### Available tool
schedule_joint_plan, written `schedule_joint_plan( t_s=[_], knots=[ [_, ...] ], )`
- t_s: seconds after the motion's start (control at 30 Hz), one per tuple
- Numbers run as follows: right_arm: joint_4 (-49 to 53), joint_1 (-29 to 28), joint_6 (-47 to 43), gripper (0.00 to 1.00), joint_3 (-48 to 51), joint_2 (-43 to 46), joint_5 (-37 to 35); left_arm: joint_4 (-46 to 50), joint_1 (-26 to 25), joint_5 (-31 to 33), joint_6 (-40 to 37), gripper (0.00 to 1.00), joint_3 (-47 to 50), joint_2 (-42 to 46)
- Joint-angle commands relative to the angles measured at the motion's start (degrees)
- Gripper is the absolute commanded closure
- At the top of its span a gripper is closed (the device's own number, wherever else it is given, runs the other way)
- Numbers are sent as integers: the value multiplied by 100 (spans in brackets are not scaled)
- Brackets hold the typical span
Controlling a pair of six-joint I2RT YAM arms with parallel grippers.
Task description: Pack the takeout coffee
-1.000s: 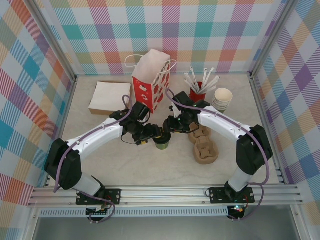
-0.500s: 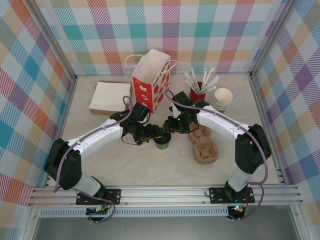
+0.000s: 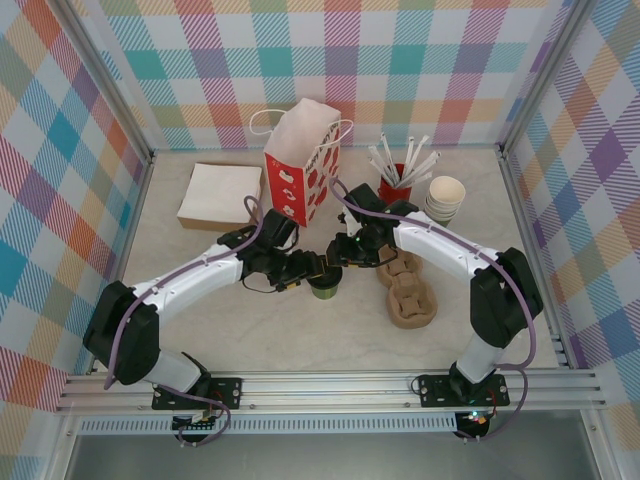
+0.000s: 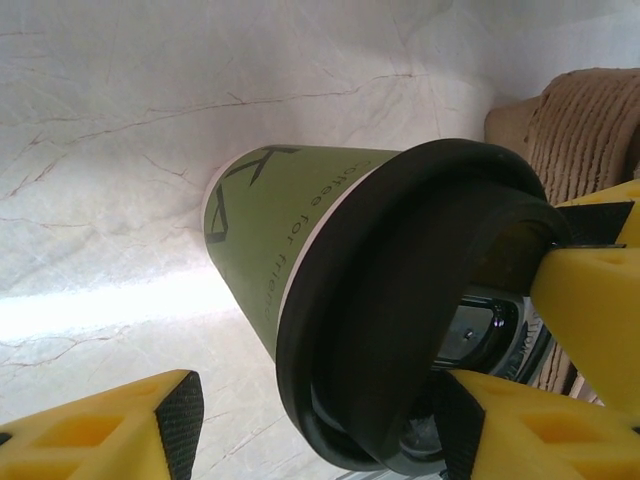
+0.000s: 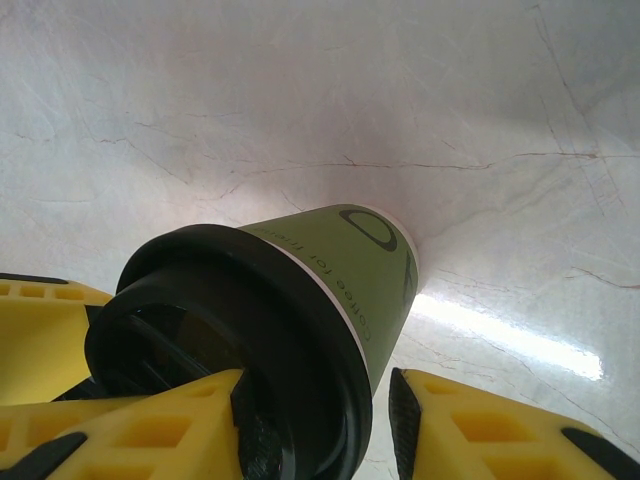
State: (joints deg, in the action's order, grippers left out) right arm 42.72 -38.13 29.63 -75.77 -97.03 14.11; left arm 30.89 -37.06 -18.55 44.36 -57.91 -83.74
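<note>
Straddling the upright, black-lidded green takeout coffee [image 3: 324, 289] mid-tabletop [image 3: 290, 335], left gripper [image 4: 315, 430] wide, right gripper [image 5: 320, 410] hold unclear; open room near.

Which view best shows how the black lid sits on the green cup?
Left wrist: the black lid is large, its rim wrapped round the top of the green cup. Right wrist shows it partly behind a claw finger. Top external shows it small, between left claw and right claw.
</note>
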Motion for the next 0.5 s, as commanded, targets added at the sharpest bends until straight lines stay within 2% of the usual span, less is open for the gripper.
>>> schedule_joint_plan(
  t_s=[0.0,0.1,0.23,0.37,0.47],
  knots=[
    [865,-54,-5,58,281,-292,-320,781,-12,436,118,38,551,-285],
    [679,-54,-24,57,274,-174,-272,512,-3,286,209,38,584,-133],
    [446,-54,-80,55,78,-146,-137,395,10,126,237,36,134,-71],
    [371,-54,-162,54,-240,-124,-100,530,60,90,101,31,-468,-142],
    [343,-45,-211,50,-386,36,-188,647,151,117,10,27,-824,-138]
  ],
)
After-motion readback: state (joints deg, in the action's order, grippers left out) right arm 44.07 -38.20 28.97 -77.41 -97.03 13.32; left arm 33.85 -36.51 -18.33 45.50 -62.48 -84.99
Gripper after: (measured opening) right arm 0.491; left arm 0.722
